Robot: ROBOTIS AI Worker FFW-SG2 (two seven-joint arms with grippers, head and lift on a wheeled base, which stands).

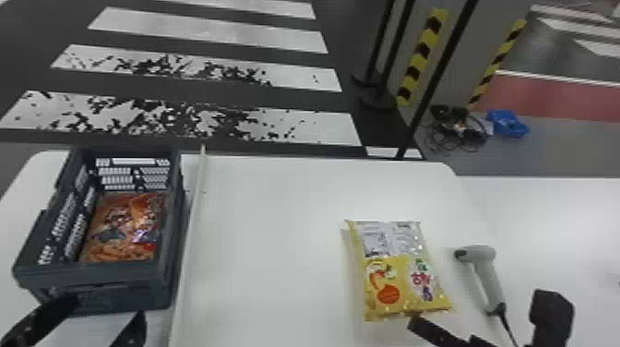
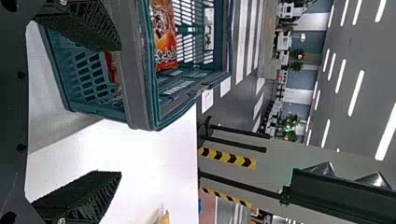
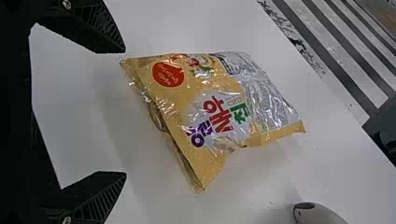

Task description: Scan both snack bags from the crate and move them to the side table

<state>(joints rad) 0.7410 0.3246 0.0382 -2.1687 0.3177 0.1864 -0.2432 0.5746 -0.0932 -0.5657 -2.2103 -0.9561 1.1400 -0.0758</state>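
Head view: left black pincer [image 1: 108, 307] and right black pincer [image 1: 475, 313] gape wide, empty; shallow pinch could slip off slick yellow plastic snack bag [image 1: 396, 277] on white desk [image 1: 277, 254], orange plastic bag [image 1: 124, 226] in grey slatted crate [image 1: 106, 277].

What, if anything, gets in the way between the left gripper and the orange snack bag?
The near wall of the gray crate stands between the left gripper and the orange snack bag lying inside. The crate's top is open, so coming in from above would probably avoid it.
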